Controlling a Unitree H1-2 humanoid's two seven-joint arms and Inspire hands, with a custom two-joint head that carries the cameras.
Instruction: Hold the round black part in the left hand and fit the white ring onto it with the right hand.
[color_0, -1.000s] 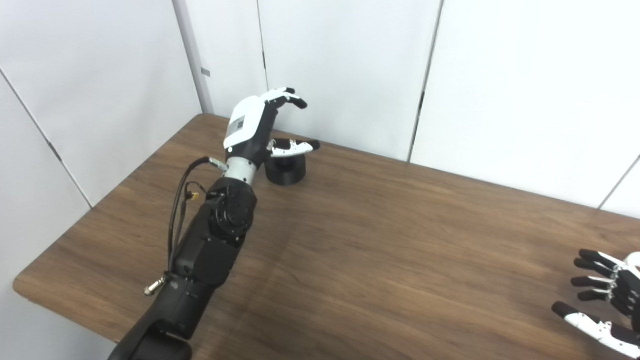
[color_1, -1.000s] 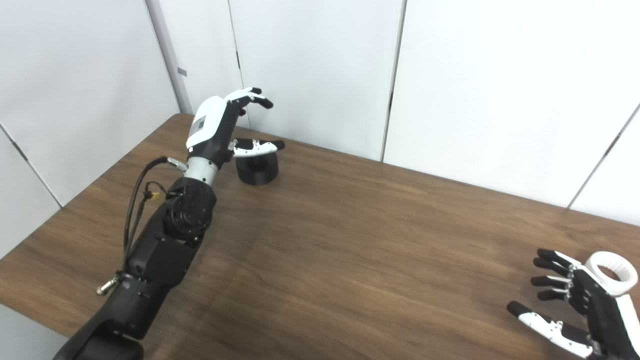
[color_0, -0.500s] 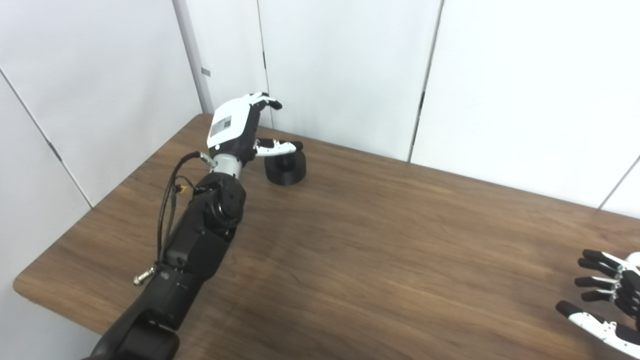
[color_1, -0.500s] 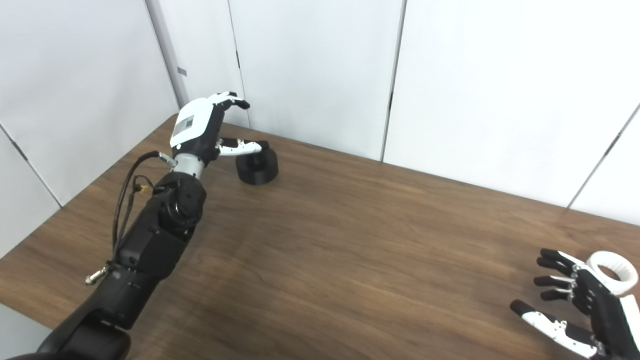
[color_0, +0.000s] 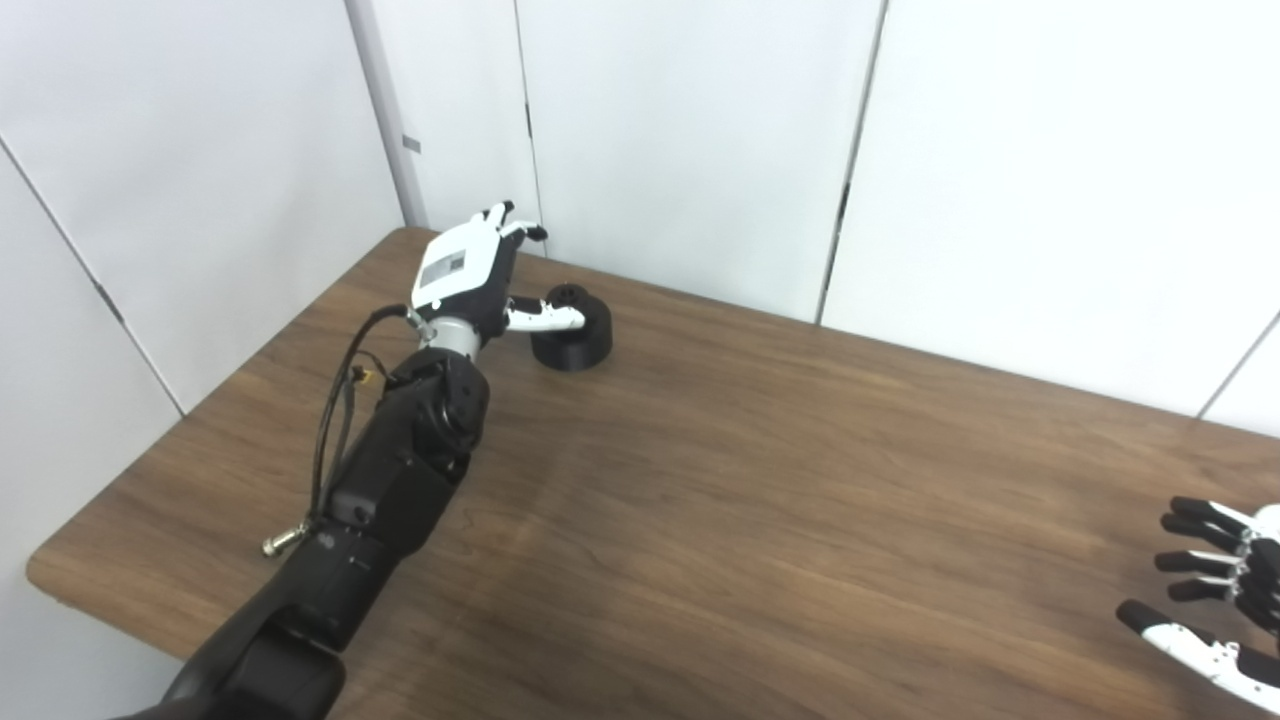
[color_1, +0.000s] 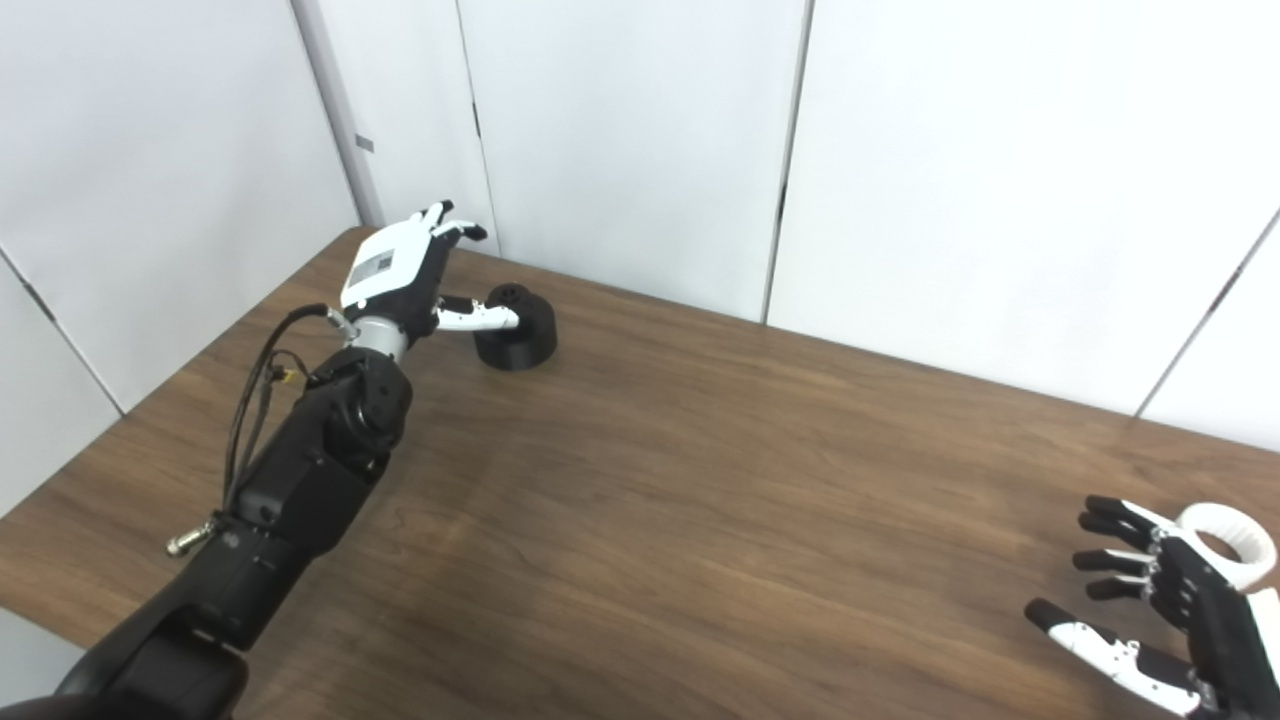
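Left hand (color_0: 470, 275) open, empty, just left of black part (color_0: 571, 337) at far-left of table (color_0: 760, 520); right hand (color_1: 1165, 610) open, empty beside white ring (color_1: 1228, 545) near right — nothing grasped yet, all steps left.

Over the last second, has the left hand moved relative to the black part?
Yes. The left hand dropped and shifted left; its thumb now reaches the black part from the side.

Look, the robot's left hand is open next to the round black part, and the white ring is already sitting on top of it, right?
Not quite. The white ring lies on the table by the right hand, far from the round black part, as the right eye view shows. The left hand is open beside that part.
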